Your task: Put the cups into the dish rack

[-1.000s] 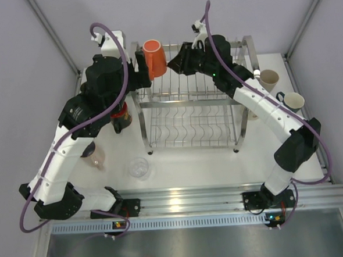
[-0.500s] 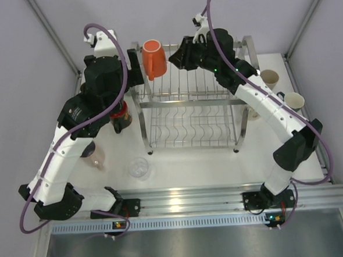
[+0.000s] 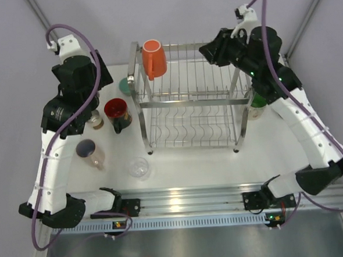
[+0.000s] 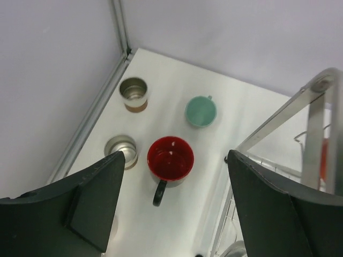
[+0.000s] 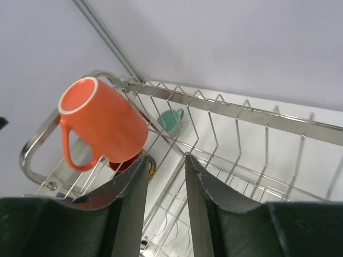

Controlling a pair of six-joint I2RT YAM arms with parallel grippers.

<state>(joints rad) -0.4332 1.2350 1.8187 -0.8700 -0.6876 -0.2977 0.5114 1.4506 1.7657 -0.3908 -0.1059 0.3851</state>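
Observation:
An orange cup (image 3: pixel 154 57) lies tilted on the top tier of the chrome dish rack (image 3: pixel 187 101) at its far left corner; it also shows in the right wrist view (image 5: pixel 104 120). My left gripper (image 3: pixel 98 79) is wide open and empty, up over the table left of the rack. Below it stand a black mug with a red inside (image 4: pixel 170 159), a teal cup (image 4: pixel 200 111) and two metal-lined cups (image 4: pixel 133 91) (image 4: pixel 121 150). My right gripper (image 3: pixel 207 49) is over the rack's far right; its fingers stand a narrow gap apart, empty (image 5: pixel 163 160).
A pink cup (image 3: pixel 91 152) stands upright at the near left. A clear cup (image 3: pixel 139 167) stands in front of the rack. A green cup (image 3: pixel 256 103) shows behind the right arm. Grey walls enclose the table on three sides.
Both grippers have drawn away from the orange cup, the left one to the left, the right one to the right. The orange cup stays on the rack's top tier.

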